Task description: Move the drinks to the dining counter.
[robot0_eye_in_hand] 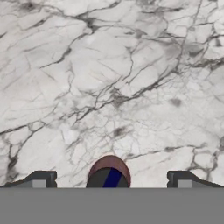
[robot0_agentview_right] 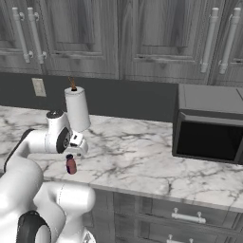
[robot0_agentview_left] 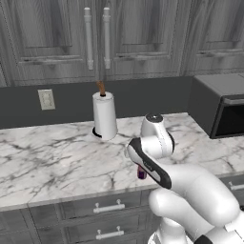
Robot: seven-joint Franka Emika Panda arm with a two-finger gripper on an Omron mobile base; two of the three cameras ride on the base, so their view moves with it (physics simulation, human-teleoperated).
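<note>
1. On the marble worktop (robot0_agentview_right: pixel 142 156) over the grey drawers (robot0_agentview_left: pixel 107 207) stands the purple drink (robot0_agentview_right: pixel 70 165), upright and near the front edge.
2. From the left base view the drink (robot0_agentview_left: pixel 141 173) is mostly hidden behind the arm; just its lower part peeks out under the wrist.
3. The gripper (robot0_eye_in_hand: pixel 111 180) hangs straight above the drink, pointing down at the worktop.
4. Looking along the hand, the drink's round top (robot0_eye_in_hand: pixel 109 171) sits between the two dark fingertips (robot0_eye_in_hand: pixel 40 179), with clear marble showing on either side of it.
5. The jaws are spread wide and released; neither fingertip touches the drink, and nothing is grasped.
6. From the right base view the hand (robot0_agentview_right: pixel 76 144) sits just above the drink's cap, very close, though I can't tell if there is a gap between them.
7. A white paper-towel roll (robot0_agentview_left: pixel 104 116) stands upright further back on the worktop, near the dark backsplash, well apart from the drink.
8. A dark microwave (robot0_agentview_right: pixel 209 124) sits at the right end of the worktop, against the wall.
9. A wall outlet (robot0_agentview_left: pixel 46 99) is set in the backsplash left of the roll.
10. Grey wood cabinets (robot0_agentview_right: pixel 156 35) with long pale handles hang above it all.
</note>
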